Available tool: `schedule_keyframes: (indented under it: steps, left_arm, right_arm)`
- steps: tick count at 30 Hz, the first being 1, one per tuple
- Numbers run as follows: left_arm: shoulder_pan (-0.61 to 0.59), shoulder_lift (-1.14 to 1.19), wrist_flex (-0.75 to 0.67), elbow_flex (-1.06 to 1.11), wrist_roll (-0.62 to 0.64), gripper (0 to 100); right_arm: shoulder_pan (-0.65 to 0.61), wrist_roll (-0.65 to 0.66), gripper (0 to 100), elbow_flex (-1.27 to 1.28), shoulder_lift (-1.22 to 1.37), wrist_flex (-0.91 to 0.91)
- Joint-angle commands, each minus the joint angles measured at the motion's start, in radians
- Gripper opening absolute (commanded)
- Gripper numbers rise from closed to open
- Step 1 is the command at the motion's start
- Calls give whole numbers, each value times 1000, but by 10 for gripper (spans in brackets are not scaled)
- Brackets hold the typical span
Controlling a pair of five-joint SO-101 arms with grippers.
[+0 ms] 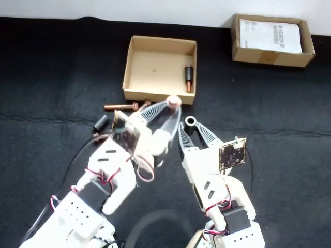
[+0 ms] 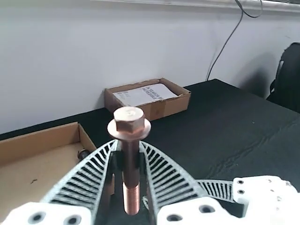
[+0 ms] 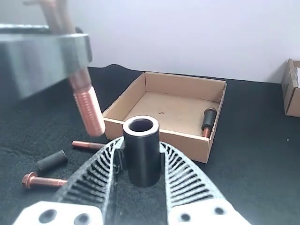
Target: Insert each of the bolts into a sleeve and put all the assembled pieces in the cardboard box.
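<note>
Near the box (image 1: 160, 39), one assembled piece (image 1: 189, 78) lying inside, my left gripper (image 2: 127, 152) clamps a bolt (image 2: 129, 124) upright by its shank, just beside my right gripper (image 3: 140, 143), closed round a sleeve (image 3: 141, 154), bore up. Both look rigid, slick metal; I judge mid-body grips best, keeping thread tip and bore clear.

A small box (image 1: 269, 57) sits at the far right corner of the black cloth (image 1: 289, 155) — a printed sheet (image 1: 270, 35) lies inside it, and a white wall (image 2: 70, 56) stands behind.
</note>
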Motion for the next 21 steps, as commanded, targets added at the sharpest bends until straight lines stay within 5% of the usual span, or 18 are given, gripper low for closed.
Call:
schedule_keyframes:
  steps: [1,7,11,21]
  left_arm:
    - [-50,99,-29,-165,74,8]
    - [-22,252,-18,-380,199,8]
    - [64,271,137,-493,206,8]
    - [82,271,299,-516,199,8]
  right_arm:
    - [-4,-9,6,151,-21,-22]
    - [-5,-9,6,151,-21,-22]
    - [-5,-9,6,151,-21,-22]
    - [-2,-9,6,151,-21,-22]
